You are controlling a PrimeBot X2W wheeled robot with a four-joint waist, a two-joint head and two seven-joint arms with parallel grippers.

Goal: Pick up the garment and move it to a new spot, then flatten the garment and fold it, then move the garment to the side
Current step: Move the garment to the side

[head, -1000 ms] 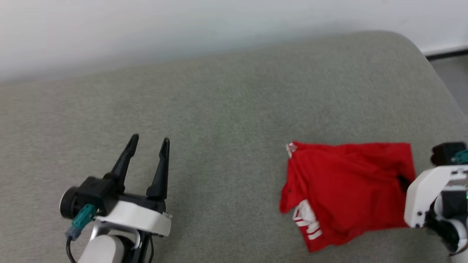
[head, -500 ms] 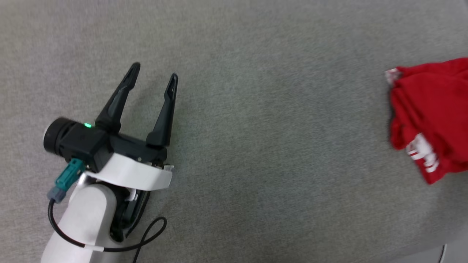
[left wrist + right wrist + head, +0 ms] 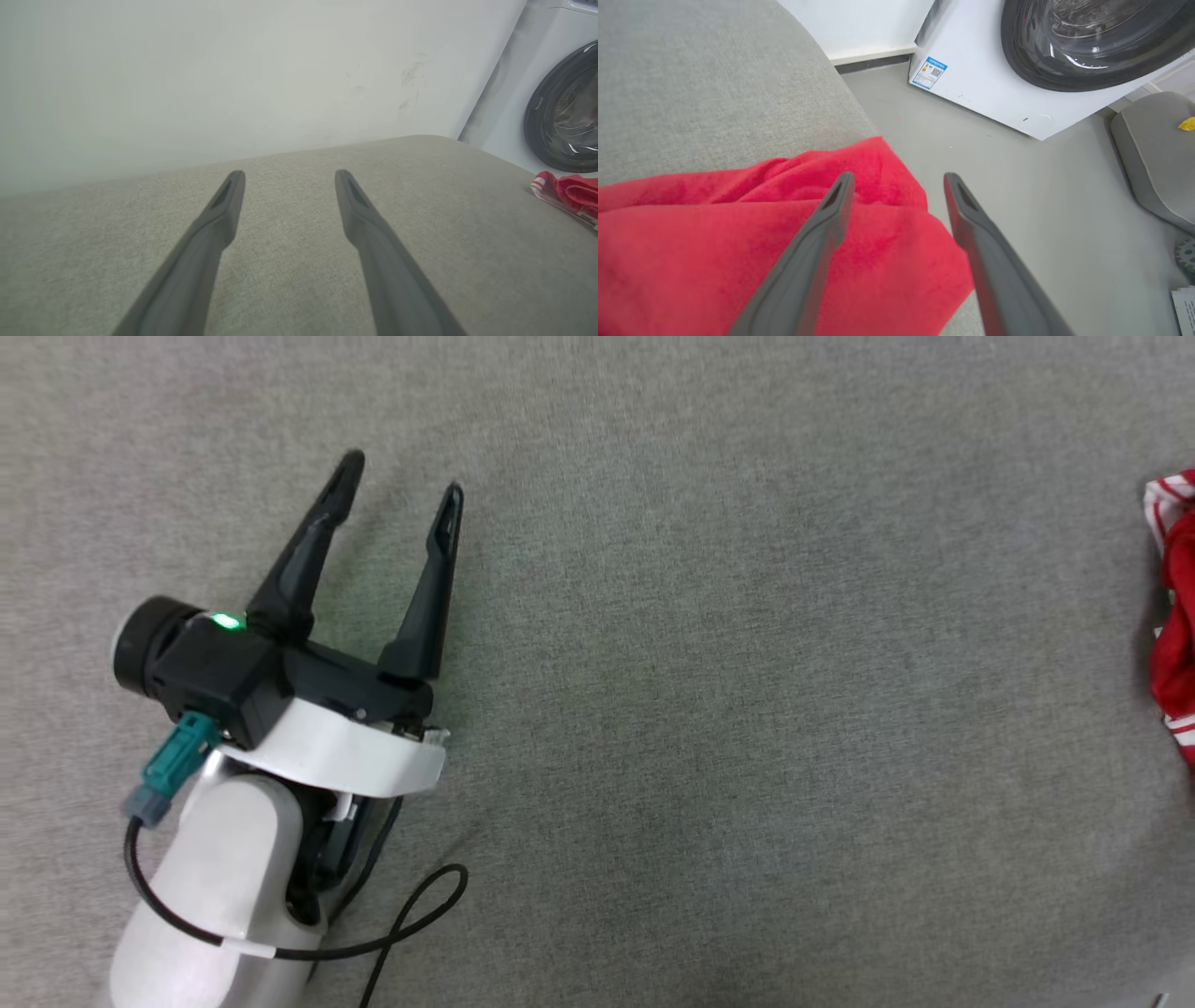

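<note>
- Right hand [image 3: 899, 176]: fingers now spread over the garment [image 3: 714, 242], having released it within the last two seconds.
- Garment: lies at the desk [image 3: 691, 70] corner, lower left of the right wrist view.
- Left hand [image 3: 401, 474]: released, empty.
- Judgement: side placement appears complete.

The left claw [image 3: 402, 474] stands well apart from the garment [image 3: 1178, 635]. Its two dark fingers are spread wide with nothing between them, and it sits on a pale forearm [image 3: 215, 859]. The right claw [image 3: 900, 176] hangs just above the garment's corner, fingers likewise parted and gripping nothing.
</note>
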